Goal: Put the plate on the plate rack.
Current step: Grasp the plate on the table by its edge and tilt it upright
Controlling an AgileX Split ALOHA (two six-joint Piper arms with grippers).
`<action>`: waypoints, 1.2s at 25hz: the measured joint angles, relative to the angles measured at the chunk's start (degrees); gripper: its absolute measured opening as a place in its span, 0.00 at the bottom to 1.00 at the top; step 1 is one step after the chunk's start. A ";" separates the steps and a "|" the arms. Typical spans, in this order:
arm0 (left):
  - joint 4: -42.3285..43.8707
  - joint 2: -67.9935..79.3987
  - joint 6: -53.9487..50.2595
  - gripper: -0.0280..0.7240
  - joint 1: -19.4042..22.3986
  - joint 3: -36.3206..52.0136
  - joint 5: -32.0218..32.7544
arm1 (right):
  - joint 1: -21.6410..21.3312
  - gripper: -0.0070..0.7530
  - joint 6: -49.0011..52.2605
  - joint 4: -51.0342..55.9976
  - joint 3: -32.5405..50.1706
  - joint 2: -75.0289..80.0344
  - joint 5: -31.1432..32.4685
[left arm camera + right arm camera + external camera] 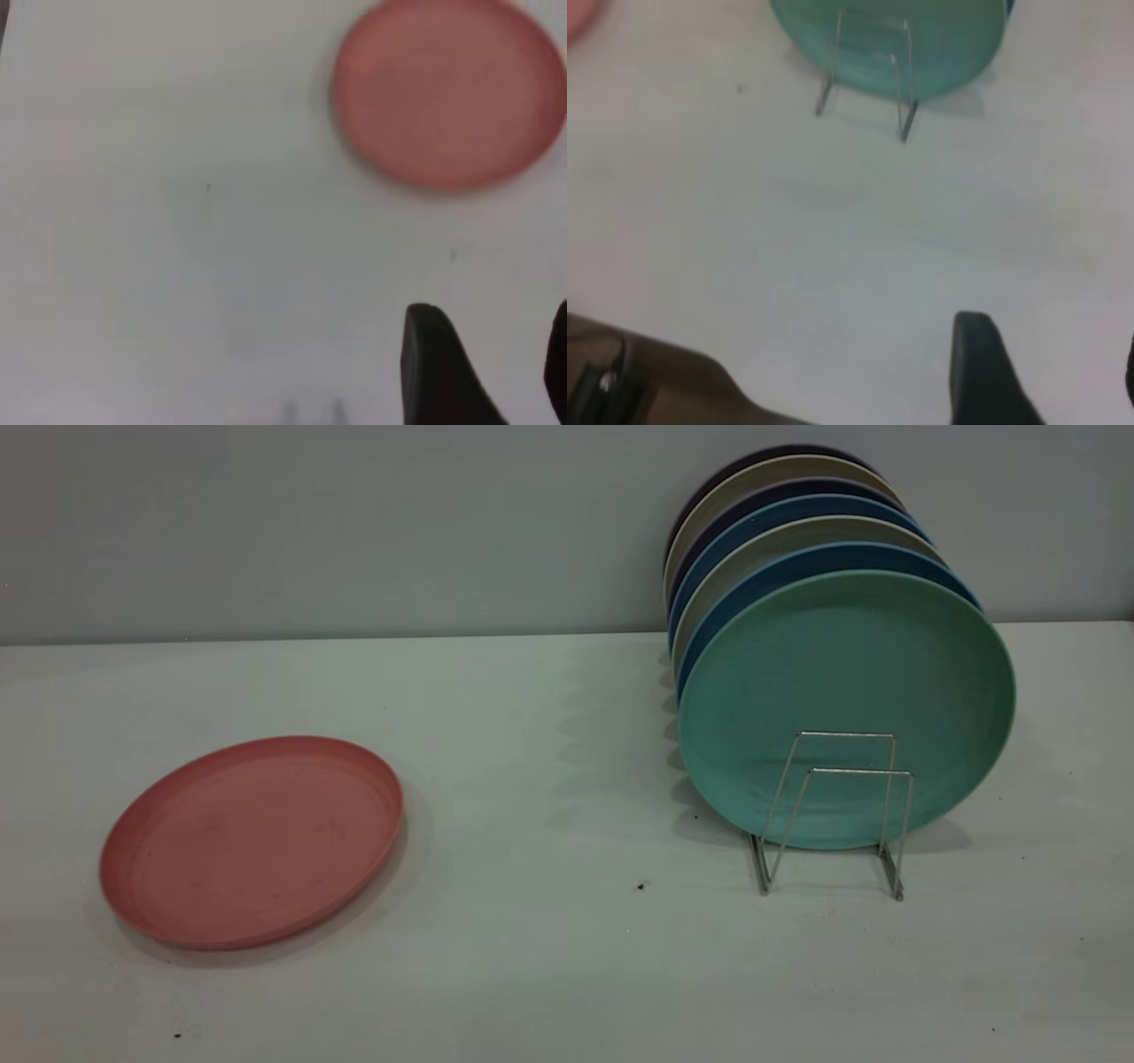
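The salmon-pink plate [252, 840] lies flat on the white table at the left of the exterior view. It also shows in the left wrist view [450, 93], well ahead of my left gripper [489, 332], which is open and empty above bare table. The silver wire plate rack [837, 810] stands at the right, with two loops at its front. It shows in the right wrist view [868, 71] too, far from my right gripper [1050, 341], which is open and empty. Neither arm shows in the exterior view.
A mint-green plate [846, 708] stands upright in the rack, with several blue, beige and dark plates [780, 522] behind it. A grey wall [354, 522] closes the back. A dark table edge [647, 381] shows in the right wrist view.
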 joint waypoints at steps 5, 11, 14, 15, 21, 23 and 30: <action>1.73 13.51 -0.30 0.49 0.00 0.00 -9.86 | 0.00 0.54 0.00 0.92 -1.52 9.61 -4.07; 3.01 34.42 -4.36 0.49 0.00 -3.31 -18.45 | 0.00 0.54 -0.05 0.99 -7.80 17.60 -4.89; 3.08 43.68 -5.72 0.49 0.00 -6.40 -19.80 | 0.00 0.54 -0.87 1.13 -9.75 20.74 -5.18; 3.08 46.68 -6.18 0.49 0.00 -7.53 -20.01 | 0.00 0.54 -0.92 1.57 -10.01 21.49 -5.35; 3.08 61.53 -6.84 0.49 1.68 -14.87 -20.24 | 0.00 0.54 -3.08 5.46 -10.08 25.90 -8.12; 3.13 65.64 -6.89 0.49 3.29 -18.09 -19.62 | 0.00 0.54 -3.94 6.47 -10.08 27.27 -9.48; 3.18 77.58 -3.52 0.49 7.68 -26.99 -16.84 | 0.00 0.54 -4.55 8.14 -10.08 31.02 -14.30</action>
